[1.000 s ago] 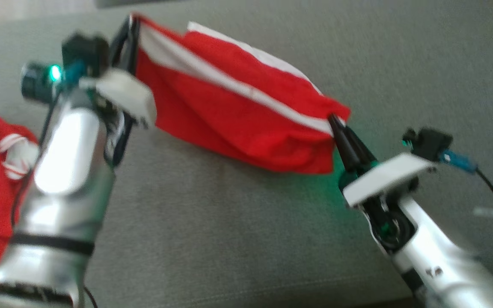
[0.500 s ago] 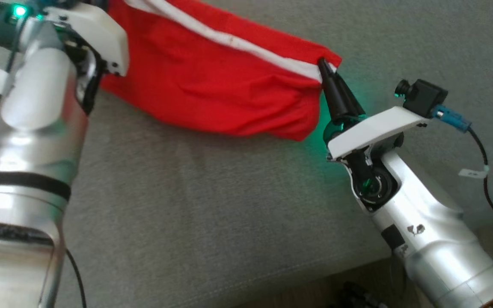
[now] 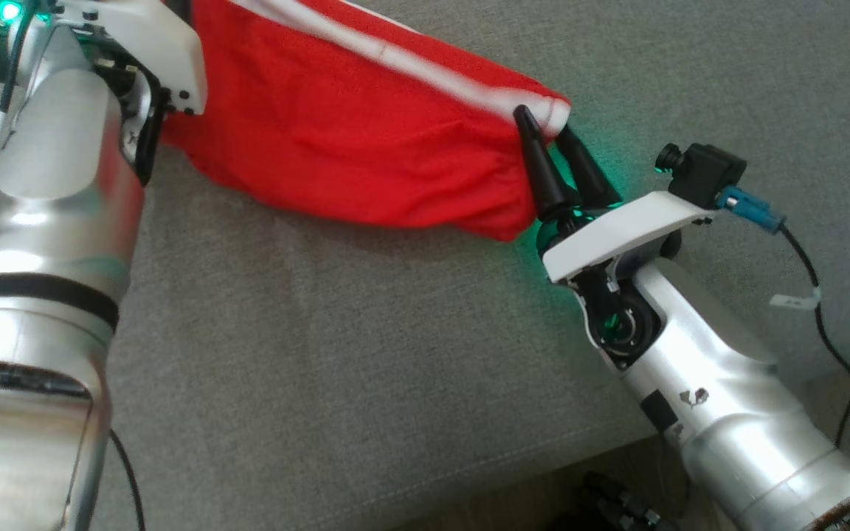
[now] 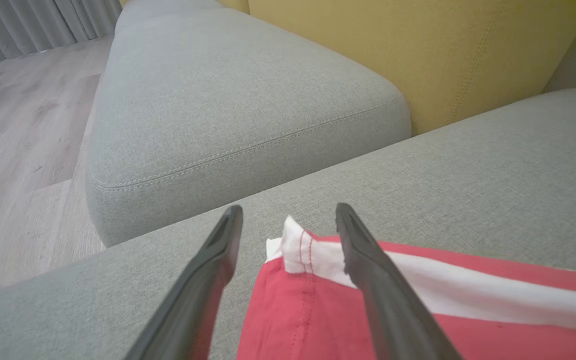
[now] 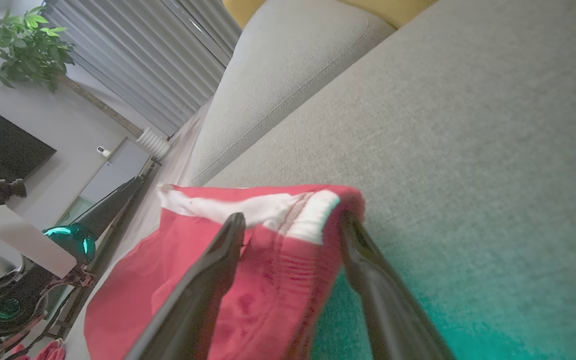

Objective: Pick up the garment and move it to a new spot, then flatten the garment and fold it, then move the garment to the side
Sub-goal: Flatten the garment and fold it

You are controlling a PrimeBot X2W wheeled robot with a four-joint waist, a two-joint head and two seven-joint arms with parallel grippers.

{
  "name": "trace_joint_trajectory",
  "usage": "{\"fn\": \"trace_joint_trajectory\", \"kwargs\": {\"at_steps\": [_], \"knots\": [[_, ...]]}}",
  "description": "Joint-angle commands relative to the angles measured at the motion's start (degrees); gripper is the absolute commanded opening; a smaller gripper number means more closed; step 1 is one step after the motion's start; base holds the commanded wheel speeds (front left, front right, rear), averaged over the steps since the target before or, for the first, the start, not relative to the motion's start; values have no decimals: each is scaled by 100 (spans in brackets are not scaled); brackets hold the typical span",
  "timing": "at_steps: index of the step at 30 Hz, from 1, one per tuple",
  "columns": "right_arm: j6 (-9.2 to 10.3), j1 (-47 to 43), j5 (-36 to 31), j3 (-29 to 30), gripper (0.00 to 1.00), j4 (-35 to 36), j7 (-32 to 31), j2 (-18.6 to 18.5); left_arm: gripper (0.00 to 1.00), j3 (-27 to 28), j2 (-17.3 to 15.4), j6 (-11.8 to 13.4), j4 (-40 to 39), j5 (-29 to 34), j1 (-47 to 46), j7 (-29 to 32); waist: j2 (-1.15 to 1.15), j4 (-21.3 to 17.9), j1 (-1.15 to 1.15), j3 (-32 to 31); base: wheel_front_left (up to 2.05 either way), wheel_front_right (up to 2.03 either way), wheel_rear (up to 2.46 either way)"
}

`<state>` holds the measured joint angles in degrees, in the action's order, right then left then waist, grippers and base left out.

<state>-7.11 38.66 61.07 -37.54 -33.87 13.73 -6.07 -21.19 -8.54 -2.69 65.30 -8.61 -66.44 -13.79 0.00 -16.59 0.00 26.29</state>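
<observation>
A red garment with a white stripe lies stretched across the grey sofa cushion. My right gripper is open at its right corner, one finger on each side of the white hem. The right wrist view shows my right gripper astride that corner without pinching it. In the left wrist view my left gripper is open too, and the garment's other white-edged corner lies loose on the cushion between its fingers. That gripper's fingers are past the top edge of the head view.
The cushion's front edge runs along the lower right, with floor and dark cables below it. A second grey cushion, a yellow backrest and wood floor lie beyond the garment. A plant and curtains stand farther off.
Both grippers were shut on the garment's corners and now stand open, so the corners are let go. The head camera has tilted down, shifting the whole picture.
</observation>
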Motion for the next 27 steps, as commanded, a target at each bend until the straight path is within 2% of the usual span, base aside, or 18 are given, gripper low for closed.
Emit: {"fn": "trace_joint_trajectory", "kwargs": {"at_steps": [1,7,13,21,27], "knots": [[-37,121,-177,24,100,79,93,61,100,164,-140,62,-115,-72,-112,-92,0,43,0,-27,0,0,0],[-37,-55,-1007,579,100,34,124,-13,100,377,25,203,-196,-333,352,-117,0,214,0,-174,0,0,0],[-37,-483,-1827,1252,100,95,126,39,100,511,229,191,-168,-566,874,-119,0,325,0,-311,0,0,0],[-37,-920,-2376,1792,100,266,126,178,100,552,310,328,255,-691,1157,-120,0,278,0,-370,0,0,0],[-37,-1079,-2482,1974,100,356,127,234,100,486,158,741,206,-544,1121,-120,0,234,0,-368,0,0,0]]}}
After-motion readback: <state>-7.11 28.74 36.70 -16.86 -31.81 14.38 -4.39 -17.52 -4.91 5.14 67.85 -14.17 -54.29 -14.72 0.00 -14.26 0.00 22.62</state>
